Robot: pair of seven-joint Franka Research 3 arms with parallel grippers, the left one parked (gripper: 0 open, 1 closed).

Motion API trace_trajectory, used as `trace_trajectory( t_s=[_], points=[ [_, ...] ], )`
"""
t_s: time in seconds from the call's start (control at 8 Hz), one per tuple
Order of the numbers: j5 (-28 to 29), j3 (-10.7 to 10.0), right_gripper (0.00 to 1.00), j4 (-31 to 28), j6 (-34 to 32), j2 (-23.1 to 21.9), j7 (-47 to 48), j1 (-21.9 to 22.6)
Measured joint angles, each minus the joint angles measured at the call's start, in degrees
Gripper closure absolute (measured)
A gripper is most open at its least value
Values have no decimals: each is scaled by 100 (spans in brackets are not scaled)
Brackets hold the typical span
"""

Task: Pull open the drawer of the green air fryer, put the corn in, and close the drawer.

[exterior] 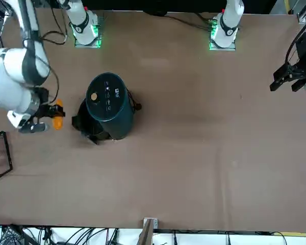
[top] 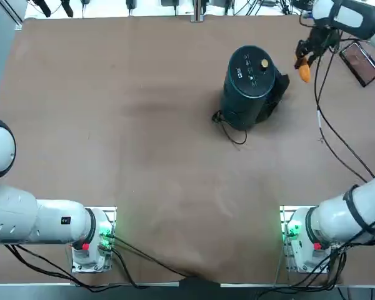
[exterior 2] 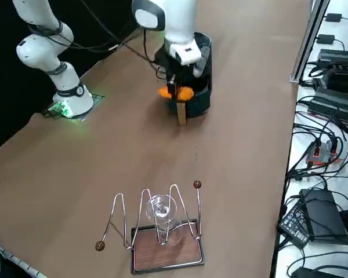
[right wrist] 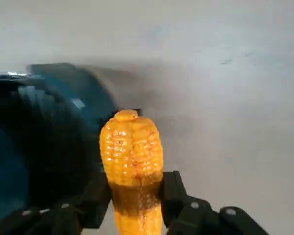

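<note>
The green air fryer [top: 249, 84] stands upright at the table's far right, seen too in the front view [exterior: 108, 104] and the side view [exterior 2: 202, 63]. Its drawer [top: 277, 92] sticks out on the side facing my right gripper, and a tan handle [exterior 2: 181, 113] shows at its front. My right gripper [top: 304, 59] hovers just beyond the drawer, shut on the corn [top: 305, 73]. In the wrist view the orange-yellow corn [right wrist: 131, 147] stands clamped between the black fingers [right wrist: 95, 198], with the drawer's dark hollow [right wrist: 34, 147] close beside it. The corn [exterior: 57, 116] hangs above the table.
A flat reddish-brown tray [top: 360, 62] lies at the table's right edge beyond the gripper; it carries a wire rack with a glass [exterior 2: 161, 214]. The fryer's thin black cord [top: 230, 130] curls on the table near its base. Cables and boxes [exterior 2: 330, 98] run along the far edge.
</note>
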Motion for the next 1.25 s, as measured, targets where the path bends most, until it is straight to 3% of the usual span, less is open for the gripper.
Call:
trace_trajectory(
  t_s=[0.62,1.0,1.12,1.25],
  points=[
    [1247,-10,43,6,86,330,101,266],
    [1521,-8,43,14,87,429,105,363],
    [1529,-7,40,14,87,460,108,395],
    [1530,-7,26,14,87,481,111,415]
  ],
)
